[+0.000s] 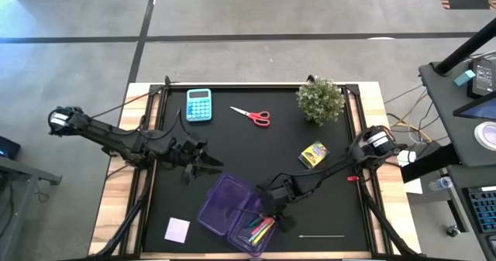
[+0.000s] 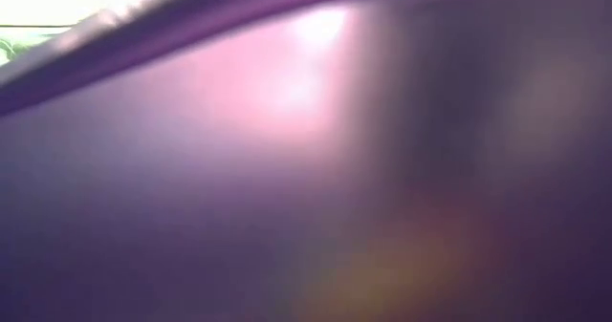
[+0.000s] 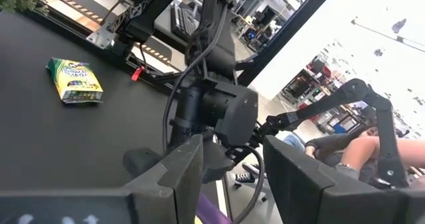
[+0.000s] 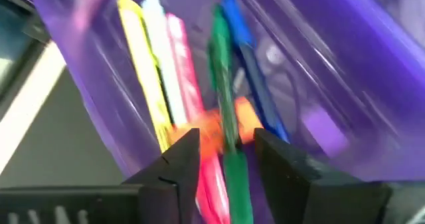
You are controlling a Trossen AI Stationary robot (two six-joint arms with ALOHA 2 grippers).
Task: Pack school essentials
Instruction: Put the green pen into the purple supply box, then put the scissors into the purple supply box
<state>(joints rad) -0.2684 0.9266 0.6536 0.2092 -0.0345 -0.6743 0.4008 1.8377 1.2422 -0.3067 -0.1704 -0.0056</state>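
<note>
The translucent purple case point(image 1: 225, 203) lies open near the table's near edge. Its wall fills the low view point(image 2: 306, 169). Coloured pens point(image 1: 260, 230) lie in its tray. In the right wrist view they show as yellow point(image 4: 143, 71), pink point(image 4: 182, 71), green point(image 4: 222, 84) and blue point(image 4: 249, 64). My right gripper point(image 1: 277, 214) is open and hangs over the tray, its fingers point(image 4: 227, 141) on either side of the green pen. My left gripper point(image 1: 203, 166) is open and empty point(image 3: 234, 151), just left of the case's lid. Red-handled scissors point(image 1: 252, 115), the yellow crayon box point(image 1: 313, 154) point(image 3: 75, 80) and the lilac note pad point(image 1: 177, 229) lie flat on the mat. My right gripper comes from above into the case's tray, with the green pen's lower part point(image 4: 232, 164) running along between its two fingers. I cannot tell whether the fingers touch the pen.
A teal calculator point(image 1: 199, 104) sits at the far left of the mat, a small potted plant point(image 1: 321, 98) at the far right. A thin white stick point(image 1: 322, 235) lies near the near edge, right of the case. Bare mat lies between the scissors and the case.
</note>
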